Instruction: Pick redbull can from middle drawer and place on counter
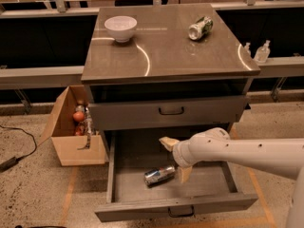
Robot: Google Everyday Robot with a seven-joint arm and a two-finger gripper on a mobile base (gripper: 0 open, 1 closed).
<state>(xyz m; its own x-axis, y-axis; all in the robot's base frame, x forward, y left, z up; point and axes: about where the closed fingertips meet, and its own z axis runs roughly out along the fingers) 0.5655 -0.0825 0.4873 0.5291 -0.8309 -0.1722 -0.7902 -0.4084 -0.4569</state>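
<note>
The redbull can (159, 175) lies on its side on the floor of the open middle drawer (133, 184), near its middle. My gripper (175, 159) hangs open over the drawer just right of the can, one tan finger (167, 143) behind the can and the other (184, 174) close to its right end. It holds nothing. The white arm reaches in from the right. The counter (166, 51) is the glossy top of the cabinet above.
A white bowl (120, 27) and a silver can with green markings (200, 27) sit on the counter. The upper drawer front (142, 114) is shut. A cardboard box (76, 137) with items stands left of the cabinet. Two small bottles (261, 51) stand at the right.
</note>
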